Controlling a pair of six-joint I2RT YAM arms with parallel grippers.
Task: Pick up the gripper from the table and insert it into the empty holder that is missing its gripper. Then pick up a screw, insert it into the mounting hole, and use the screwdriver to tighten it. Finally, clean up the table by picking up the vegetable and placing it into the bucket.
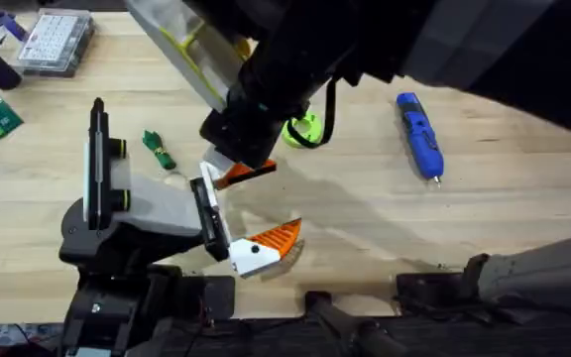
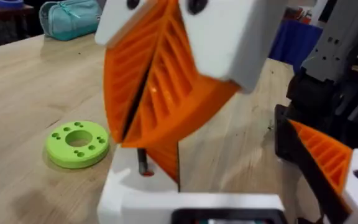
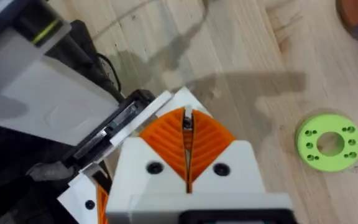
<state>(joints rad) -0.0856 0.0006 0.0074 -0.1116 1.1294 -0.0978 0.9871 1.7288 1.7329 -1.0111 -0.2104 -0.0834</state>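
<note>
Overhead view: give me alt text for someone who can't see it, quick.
A dark, blurred arm reaches over the white-grey holder at the wooden table's front left, where one orange ribbed gripper sits at its front. A blue screwdriver lies right, a small green vegetable left, and a lime-green ring at centre.

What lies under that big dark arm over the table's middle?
A lime-green ring with a black cable peeks out. The arm hides the rest of the ring.
</note>
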